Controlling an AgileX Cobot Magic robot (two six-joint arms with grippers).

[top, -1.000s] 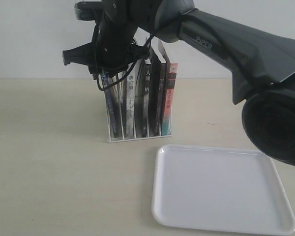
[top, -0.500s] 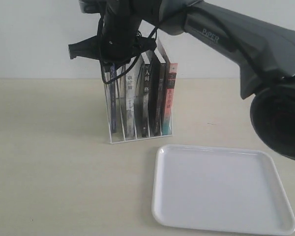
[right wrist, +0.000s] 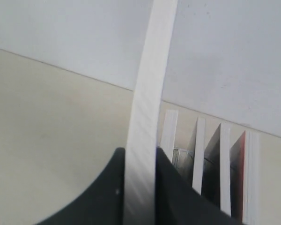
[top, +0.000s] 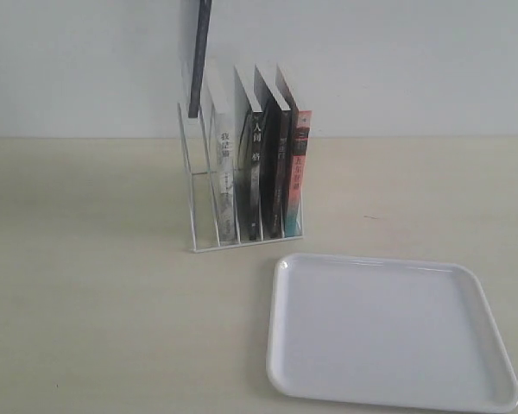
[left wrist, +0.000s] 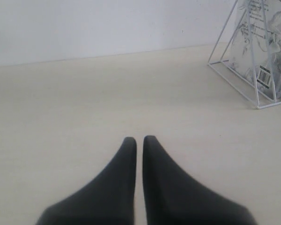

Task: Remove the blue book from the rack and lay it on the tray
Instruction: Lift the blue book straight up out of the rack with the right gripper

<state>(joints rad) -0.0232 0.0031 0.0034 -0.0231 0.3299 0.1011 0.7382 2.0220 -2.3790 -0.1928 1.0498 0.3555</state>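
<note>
The blue book (top: 202,52) hangs upright above the leftmost slot of the white wire rack (top: 203,207), its dark edge running out of the top of the exterior view and its lower end level with the rack's top. In the right wrist view my right gripper (right wrist: 140,152) is shut on the blue book (right wrist: 147,103), whose white page edge shows between the dark fingers. The arm itself is out of the exterior view. The white tray (top: 388,332) lies flat in front of the rack, to its right, with nothing on it. My left gripper (left wrist: 139,139) is shut on nothing, low over the table, apart from the rack (left wrist: 253,89).
Several books stay upright in the rack: a grey-white-spined one (top: 227,172), black-spined ones (top: 257,164) and a red and teal one (top: 300,172). The beige table (top: 86,285) stretches left of the rack, with a white wall behind.
The right arm has risen out of the exterior view, drawing the blue book straight up out of the rack's leftmost slot. The other books and the tray have not moved.
</note>
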